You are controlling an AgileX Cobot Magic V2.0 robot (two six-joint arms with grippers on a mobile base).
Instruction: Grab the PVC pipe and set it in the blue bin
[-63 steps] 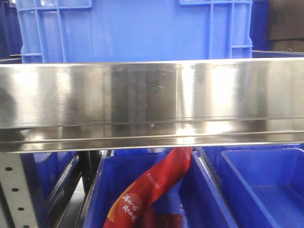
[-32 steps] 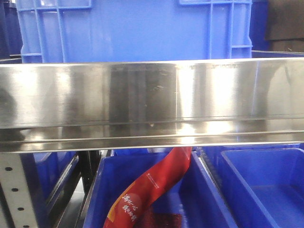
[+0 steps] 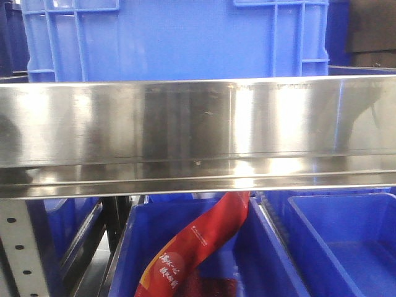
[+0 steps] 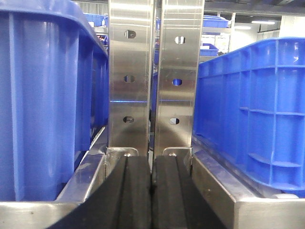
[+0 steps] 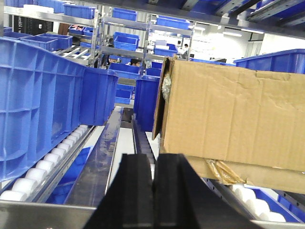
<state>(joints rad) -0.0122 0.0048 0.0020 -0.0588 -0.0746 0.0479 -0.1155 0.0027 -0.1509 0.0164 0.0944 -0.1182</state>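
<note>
Both tools are pressed closed on nothing: we see the left tool (image 4: 152,191) with its two black fingers (image 4: 128,195) meeting along a thin seam, and the right tool (image 5: 155,191) the same. Against the earlier front pictures we find almost nothing moved; only a dark slanting reflection has grown at the right end of the steel rail (image 3: 198,133).

Ahead of the left tool two perforated steel posts (image 4: 129,76) stand side by side with a narrow slit between them, a blue crate (image 4: 43,100) close on the left and another blue crate (image 4: 252,109) close on the right, so room there is tight. The right tool faces an open lane running away between a row of blue crates (image 5: 43,100) on white rollers (image 5: 43,167) at left and a cardboard box (image 5: 233,119) overhanging at right, its near lower edge torn.

Only the front view shows the lower level: a blue bin (image 3: 272,253) under the rail holding a red printed bag (image 3: 198,247), another blue bin (image 3: 352,241) beside it, and a large blue crate (image 3: 173,40) above the rail. Only the wrist views show the tools. We cannot find the PVC pipe in any view.
</note>
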